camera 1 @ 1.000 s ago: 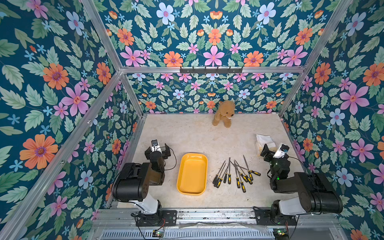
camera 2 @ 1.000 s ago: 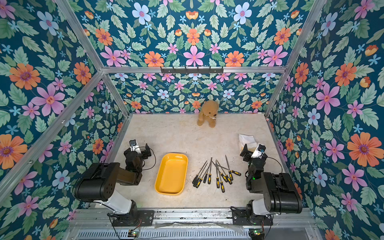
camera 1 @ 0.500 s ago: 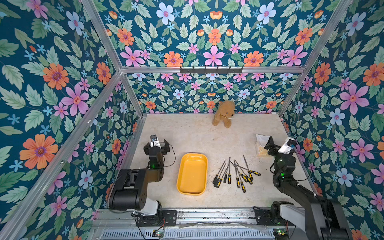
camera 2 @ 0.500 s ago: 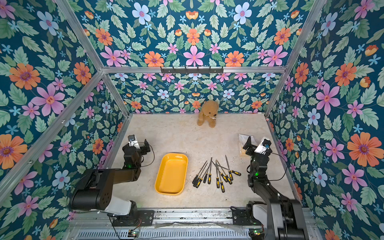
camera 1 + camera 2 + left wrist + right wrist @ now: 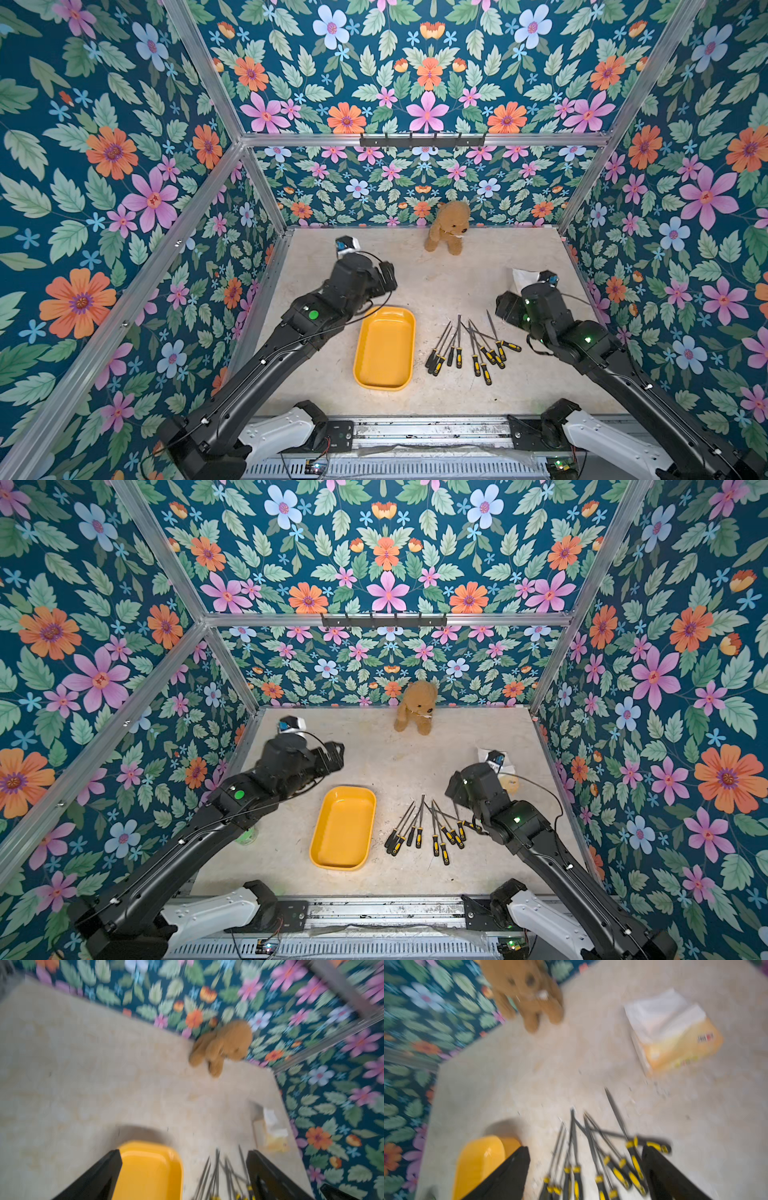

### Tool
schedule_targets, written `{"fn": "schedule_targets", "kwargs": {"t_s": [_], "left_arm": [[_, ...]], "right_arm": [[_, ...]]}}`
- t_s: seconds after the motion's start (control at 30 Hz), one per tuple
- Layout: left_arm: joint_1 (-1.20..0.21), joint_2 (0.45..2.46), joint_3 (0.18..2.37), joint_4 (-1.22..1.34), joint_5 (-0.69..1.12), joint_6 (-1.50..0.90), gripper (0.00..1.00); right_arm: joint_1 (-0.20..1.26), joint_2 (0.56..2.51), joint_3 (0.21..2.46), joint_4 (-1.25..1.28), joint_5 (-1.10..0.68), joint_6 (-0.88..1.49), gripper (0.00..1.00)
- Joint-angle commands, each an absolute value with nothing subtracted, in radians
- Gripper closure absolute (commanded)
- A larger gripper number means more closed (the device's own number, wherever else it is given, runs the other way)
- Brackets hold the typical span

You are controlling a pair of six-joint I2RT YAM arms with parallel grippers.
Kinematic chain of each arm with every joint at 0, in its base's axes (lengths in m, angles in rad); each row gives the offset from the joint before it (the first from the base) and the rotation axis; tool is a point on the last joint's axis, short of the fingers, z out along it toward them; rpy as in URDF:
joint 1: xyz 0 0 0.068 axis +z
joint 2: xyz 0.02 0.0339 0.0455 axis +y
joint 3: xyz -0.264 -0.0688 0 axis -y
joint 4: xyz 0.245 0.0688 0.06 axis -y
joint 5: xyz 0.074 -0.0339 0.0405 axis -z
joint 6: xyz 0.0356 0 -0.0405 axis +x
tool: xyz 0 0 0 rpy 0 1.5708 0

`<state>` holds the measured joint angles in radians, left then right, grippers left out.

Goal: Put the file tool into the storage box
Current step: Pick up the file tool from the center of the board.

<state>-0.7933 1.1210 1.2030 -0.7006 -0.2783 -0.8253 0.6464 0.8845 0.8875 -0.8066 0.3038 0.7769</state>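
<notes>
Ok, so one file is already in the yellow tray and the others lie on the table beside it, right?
Not quite. The yellow tray holds no file yet; both top views show its inside bare. All the files lie on the table beside it.

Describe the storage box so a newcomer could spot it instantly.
On the beige table inside the flower-papered enclosure, look near the front edge, about midway across. The storage box lies flat there, just beside the fan of black-and-yellow files. It alone is a shallow, empty, all-yellow tray with rounded corners; the tissue pack is boxy and partly white.
</notes>
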Motion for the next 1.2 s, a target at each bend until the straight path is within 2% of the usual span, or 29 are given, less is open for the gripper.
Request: {"fn": "schedule_targets", "kwargs": {"t_s": [0.0,0.13,0.27,0.43,0.97,1.17], "left_arm": [[-0.93,1.168,1.215,-1.066,-0.383,-1.117,0.0],[-0.969,1.208,1.191,-1.031,-0.343,-1.114,0.0],[-0.969,1.235,1.164,-0.96,-0.295,-1.059,0.0],[-0.968,1.231,1.11,-0.878,-0.241,-1.029,0.0],[-0.944,1.216,1.017,-0.771,-0.175,-1.0,0.0],[-0.933,1.22,1.014,-0.764,-0.179,-1.002,0.0]], "right_arm": [[0.676,0.847,0.817,-1.106,0.269,0.971,0.14],[0.676,0.838,0.713,-1.062,0.249,1.024,0.25],[0.674,0.942,0.664,-0.949,0.245,1.032,0.33],[0.573,1.022,0.617,-0.772,0.19,0.951,0.44],[0.524,1.227,0.644,-0.678,0.114,0.711,0.45],[0.491,1.289,0.666,-0.631,0.104,0.671,0.5]]}}
